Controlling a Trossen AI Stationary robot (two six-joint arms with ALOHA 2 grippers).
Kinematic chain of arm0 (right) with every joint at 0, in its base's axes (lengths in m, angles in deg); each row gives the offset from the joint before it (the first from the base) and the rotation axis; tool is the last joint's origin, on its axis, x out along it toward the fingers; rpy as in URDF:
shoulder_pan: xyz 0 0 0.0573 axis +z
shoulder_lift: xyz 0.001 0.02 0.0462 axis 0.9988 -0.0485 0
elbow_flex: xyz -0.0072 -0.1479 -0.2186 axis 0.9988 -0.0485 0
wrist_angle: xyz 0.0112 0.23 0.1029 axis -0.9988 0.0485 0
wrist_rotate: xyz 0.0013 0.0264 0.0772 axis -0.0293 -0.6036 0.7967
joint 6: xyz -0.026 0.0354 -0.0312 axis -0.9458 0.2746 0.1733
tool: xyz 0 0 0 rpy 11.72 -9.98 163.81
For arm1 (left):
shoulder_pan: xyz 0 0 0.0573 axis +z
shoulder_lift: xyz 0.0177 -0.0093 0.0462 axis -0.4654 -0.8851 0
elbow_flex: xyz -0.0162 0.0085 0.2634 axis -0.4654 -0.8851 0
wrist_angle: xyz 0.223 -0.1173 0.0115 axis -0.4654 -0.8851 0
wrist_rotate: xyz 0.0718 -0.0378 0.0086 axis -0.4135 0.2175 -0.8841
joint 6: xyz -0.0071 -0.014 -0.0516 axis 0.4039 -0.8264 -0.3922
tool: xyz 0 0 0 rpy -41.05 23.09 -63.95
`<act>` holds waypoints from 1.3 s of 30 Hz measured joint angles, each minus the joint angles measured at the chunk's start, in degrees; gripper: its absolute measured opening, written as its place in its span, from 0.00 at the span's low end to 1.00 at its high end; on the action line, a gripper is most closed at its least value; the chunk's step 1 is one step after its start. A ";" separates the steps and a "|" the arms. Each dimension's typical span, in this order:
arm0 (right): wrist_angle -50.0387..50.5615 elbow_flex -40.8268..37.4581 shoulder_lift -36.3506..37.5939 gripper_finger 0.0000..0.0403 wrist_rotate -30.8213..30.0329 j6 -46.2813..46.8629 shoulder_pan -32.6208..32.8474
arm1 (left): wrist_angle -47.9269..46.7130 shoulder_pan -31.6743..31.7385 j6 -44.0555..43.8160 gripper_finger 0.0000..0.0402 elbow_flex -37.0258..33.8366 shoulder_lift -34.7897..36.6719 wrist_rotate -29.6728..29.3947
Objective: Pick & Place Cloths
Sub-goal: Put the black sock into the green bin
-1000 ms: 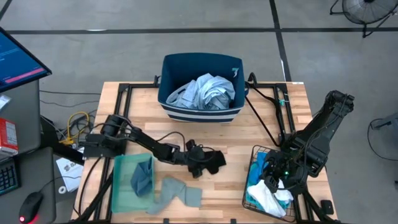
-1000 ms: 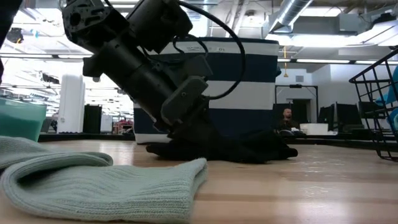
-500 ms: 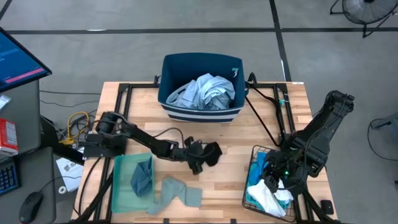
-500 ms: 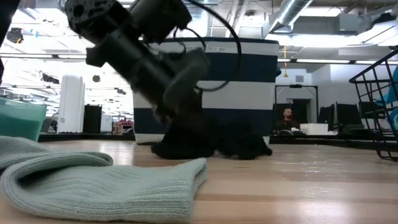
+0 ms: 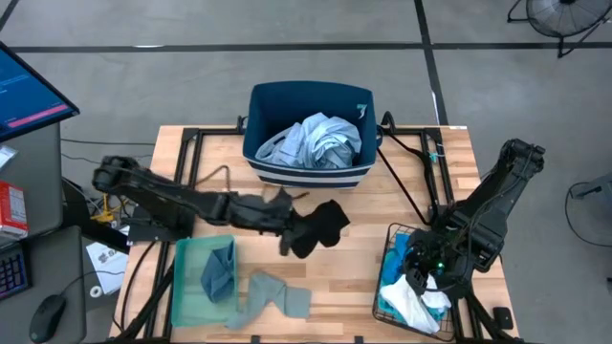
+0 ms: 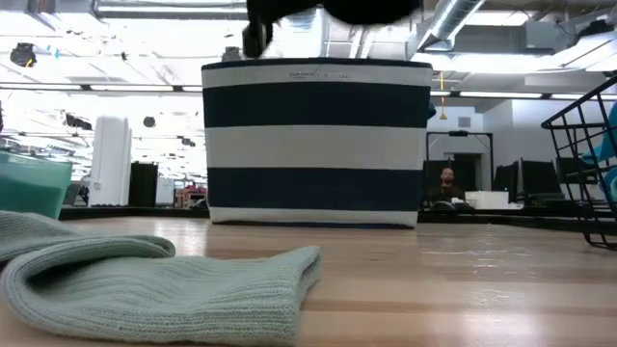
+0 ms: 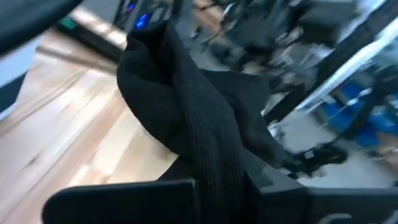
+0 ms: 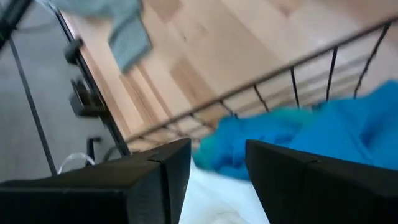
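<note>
Wood table (image 5: pixel 402 205) now shows bare boards in the low view where the left arm and black cloth sat half a second ago; only the arm's underside clips the top edge there. Striped bin (image 5: pixel 308 134) at the back is unchanged, pale shirt (image 5: pixel 320 141) still heaped inside. Wire basket (image 5: pixel 390 287) front right holds the blue (image 8: pixel 348 124), turquoise (image 8: pixel 249 134) and white (image 5: pixel 406 304) cloths; right gripper (image 8: pixel 214 171) hangs over it with fingers spread, holding nothing, hasn't moved. Green tray (image 5: pixel 186 287) front left holds a grey-blue cloth (image 5: pixel 220 270), with a pale knit cloth (image 6: pixel 154 280) beside it on the table.

Change: left gripper (image 5: pixel 287 222) has lifted and pulled back toward the bin, pinching the black cloth (image 5: pixel 320 225), which now hangs clear of the table; wrist view shows it bunched between the fingers. Pick looks done. My read: next is laying it back on the table for a regrasp.
</note>
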 joint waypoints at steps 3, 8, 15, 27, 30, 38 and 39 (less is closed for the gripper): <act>-1.37 0.00 0.00 0.37 -5.75 -0.12 -0.59 | 0.02 0.00 -0.07 0.10 0.02 3.90 2.56; -9.34 0.00 0.00 0.38 -10.28 -9.85 -4.24 | 0.35 -0.01 -2.29 0.21 0.02 8.82 7.12; -25.90 0.00 0.00 0.46 -9.93 -30.77 -11.59 | 0.39 -0.39 -1.69 0.43 0.02 12.50 9.83; -27.42 0.00 0.00 0.56 -9.49 -36.96 -16.11 | -11.09 -0.51 4.06 0.67 0.04 12.46 7.25; -25.85 0.00 0.00 0.55 -9.48 -36.96 -16.15 | -14.93 -1.13 4.13 0.66 0.04 10.85 5.40; -24.51 0.00 0.00 0.53 -9.47 -36.96 -16.15 | -15.47 -4.95 11.55 0.65 0.07 -0.91 4.99; -24.51 0.00 0.00 0.53 -9.47 -36.96 -16.15 | -15.32 -5.24 11.93 0.65 0.07 -2.77 4.22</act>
